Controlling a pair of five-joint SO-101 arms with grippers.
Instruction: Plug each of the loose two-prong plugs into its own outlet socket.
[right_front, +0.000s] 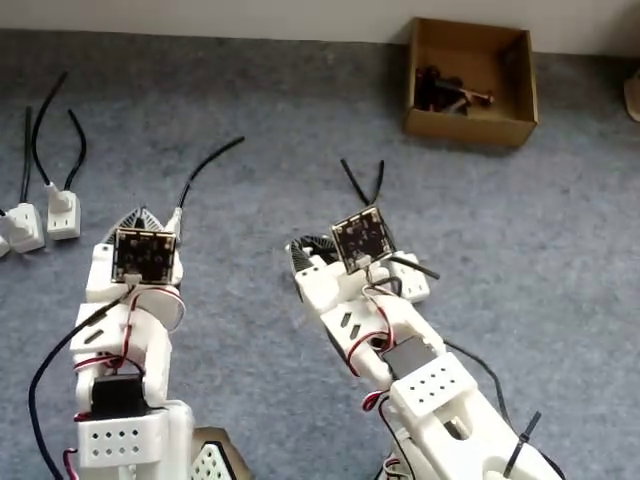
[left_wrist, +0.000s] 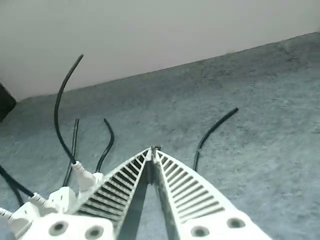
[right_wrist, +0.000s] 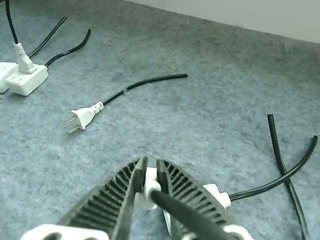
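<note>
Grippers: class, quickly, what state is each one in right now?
Left gripper: closed, empty.
Right gripper: closed on a white plug.

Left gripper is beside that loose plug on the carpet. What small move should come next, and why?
Probably open the left gripper. It is shut on nothing, and the loose plug lies free on the carpet just beside it. The right gripper is shut on a second plug, so this one seems to fall to the left arm.
</note>
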